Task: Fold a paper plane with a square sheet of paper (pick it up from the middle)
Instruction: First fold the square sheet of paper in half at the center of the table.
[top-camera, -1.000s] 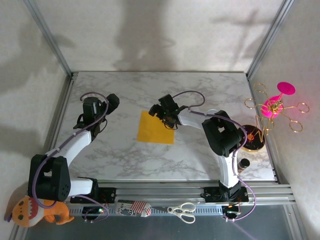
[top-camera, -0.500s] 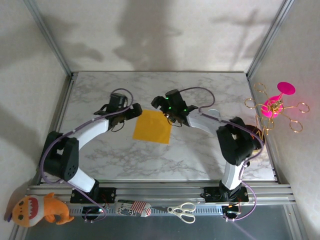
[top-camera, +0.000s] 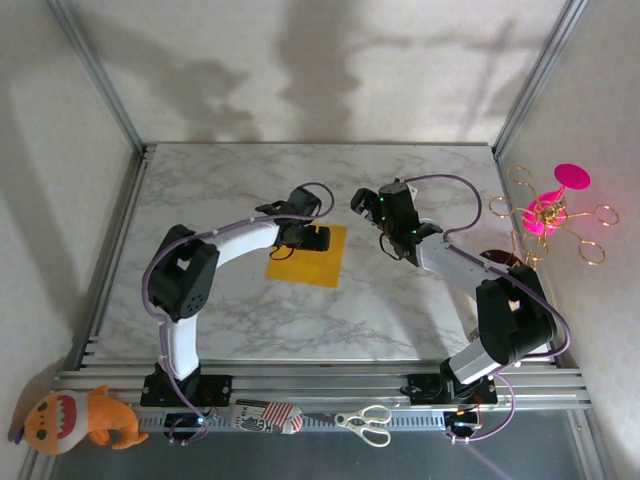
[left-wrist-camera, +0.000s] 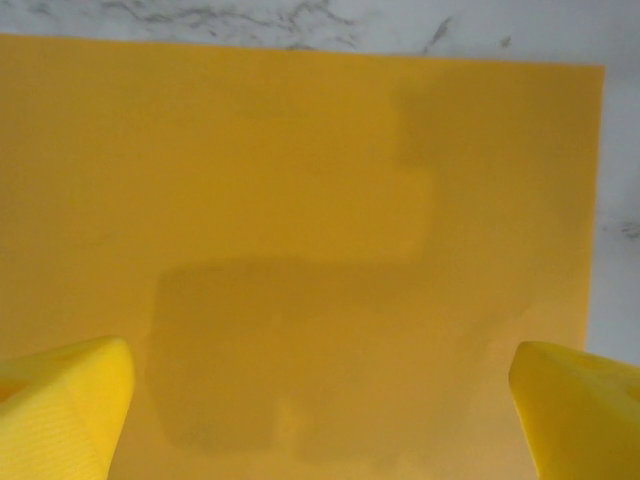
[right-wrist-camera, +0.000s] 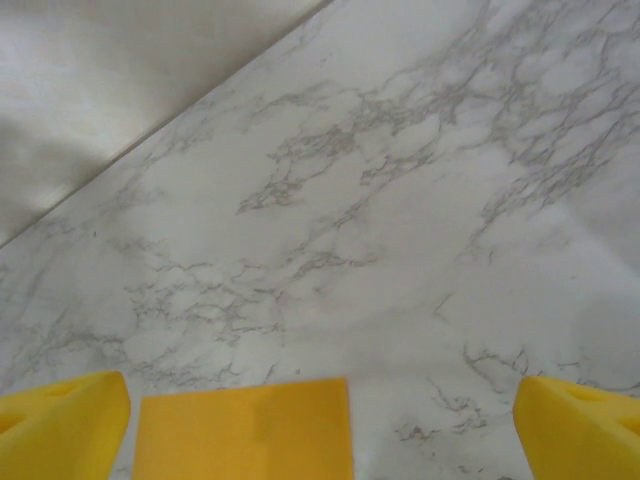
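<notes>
While our left gripper (top-camera: 312, 238) hangs over the sheet's (top-camera: 322, 270) eleven-o'clock part, its yellow fingers (left-wrist-camera: 60, 410) stand spread wide, pinching nothing. We see the sheet lying flat and unfolded on the marble table (top-camera: 420, 310), near its centre. Our right gripper (top-camera: 366, 203), likewise released, sits at the sheet's two o'clock, just clear of it.

From above, the left gripper (top-camera: 308, 238) covers the far left corner of the square sheet of paper (top-camera: 312, 266), which the left wrist view cuts off at its left and bottom edges.
</notes>
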